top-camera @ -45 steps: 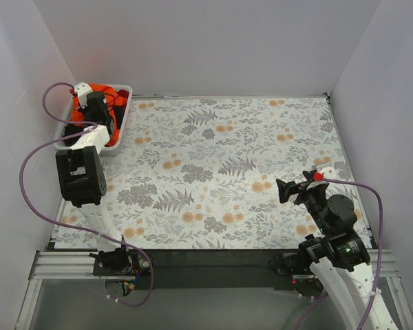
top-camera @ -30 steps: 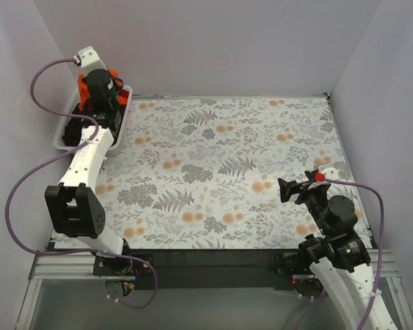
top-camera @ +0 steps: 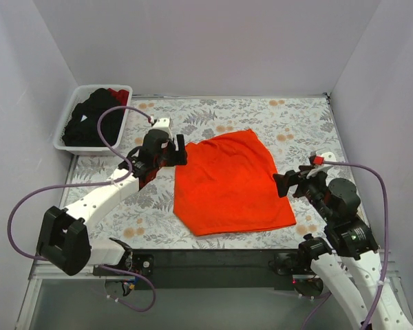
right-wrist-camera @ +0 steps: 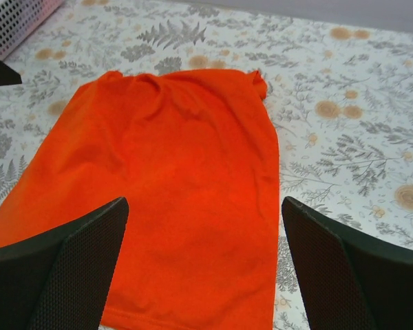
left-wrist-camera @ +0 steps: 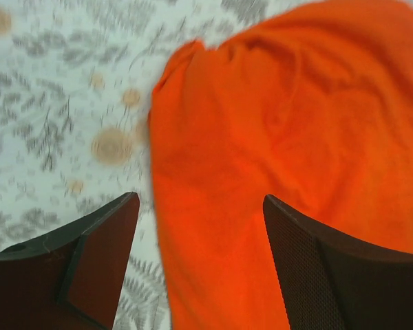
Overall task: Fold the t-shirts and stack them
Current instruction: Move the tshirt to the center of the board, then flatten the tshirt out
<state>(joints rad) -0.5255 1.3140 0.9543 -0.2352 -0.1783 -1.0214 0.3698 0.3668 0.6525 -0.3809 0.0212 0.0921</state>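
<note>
A bright orange t-shirt (top-camera: pixel 230 182) lies spread flat in the middle of the floral table. My left gripper (top-camera: pixel 181 150) hovers at the shirt's upper left corner. In the left wrist view its jaws (left-wrist-camera: pixel 199 234) stand open over the shirt's edge (left-wrist-camera: pixel 296 137) and hold nothing. My right gripper (top-camera: pixel 281 185) is at the shirt's right edge, open. The right wrist view shows its fingers wide apart above the orange cloth (right-wrist-camera: pixel 179 158). Black t-shirts (top-camera: pixel 89 120) and a dark red one (top-camera: pixel 118 93) lie heaped in the basket.
The white plastic basket (top-camera: pixel 122 122) stands at the back left corner against the left wall; its mesh corner (right-wrist-camera: pixel 14 17) shows in the right wrist view. Grey walls close in the table on three sides. A purple cable loops off the left arm.
The left arm swung from the basket to the table's middle with the orange t-shirt, which now lies spread out. The left gripper opened and let it go. The right arm barely moved.
</note>
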